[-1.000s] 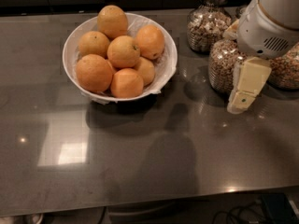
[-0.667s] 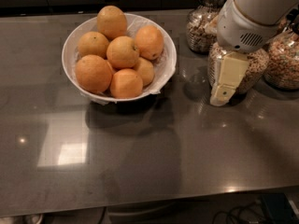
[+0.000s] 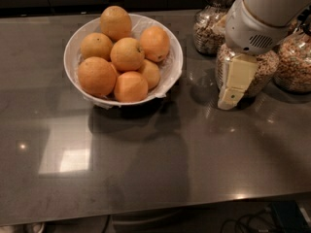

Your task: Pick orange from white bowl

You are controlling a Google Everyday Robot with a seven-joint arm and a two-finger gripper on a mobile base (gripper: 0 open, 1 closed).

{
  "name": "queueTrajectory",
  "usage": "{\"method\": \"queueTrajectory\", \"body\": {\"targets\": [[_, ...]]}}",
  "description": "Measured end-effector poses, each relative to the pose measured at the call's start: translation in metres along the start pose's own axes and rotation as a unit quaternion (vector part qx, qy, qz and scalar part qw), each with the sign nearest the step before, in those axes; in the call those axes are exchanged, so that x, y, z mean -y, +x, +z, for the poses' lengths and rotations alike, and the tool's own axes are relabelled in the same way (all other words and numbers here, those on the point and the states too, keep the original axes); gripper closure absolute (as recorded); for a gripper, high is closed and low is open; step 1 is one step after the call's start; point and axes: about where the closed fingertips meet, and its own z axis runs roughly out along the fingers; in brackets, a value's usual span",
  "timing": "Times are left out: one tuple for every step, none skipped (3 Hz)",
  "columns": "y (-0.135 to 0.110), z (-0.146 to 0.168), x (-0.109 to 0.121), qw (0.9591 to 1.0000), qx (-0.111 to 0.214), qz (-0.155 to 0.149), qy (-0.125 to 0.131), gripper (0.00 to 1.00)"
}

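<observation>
The white bowl (image 3: 173, 67) sits on the dark countertop at the upper left, with crinkled white lining at its rim. It holds several oranges heaped together; a deep-orange one (image 3: 96, 76) lies at the front left and another (image 3: 155, 43) at the right. My gripper (image 3: 231, 97) hangs from the white arm at the upper right, pointing down, to the right of the bowl and apart from it, in front of a jar. It holds nothing that I can see.
Three glass jars of cereal stand at the back right: one (image 3: 208, 25) behind, one (image 3: 265, 72) right behind the gripper, one (image 3: 294, 62) at the far right edge. The grey countertop (image 3: 146, 169) stretches toward the front edge.
The arm and gripper have moved left, toward the bowl. The bowl and oranges have not moved.
</observation>
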Motion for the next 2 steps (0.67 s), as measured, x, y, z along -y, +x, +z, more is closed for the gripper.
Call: {"method": "queueTrajectory", "body": {"targets": [[-0.023,0.005,0.017,0.9974,0.056,-0.033,0.033,0.00],[-0.061,0.006,0.040,0.9875,0.108,-0.076,0.086,0.00]]}}
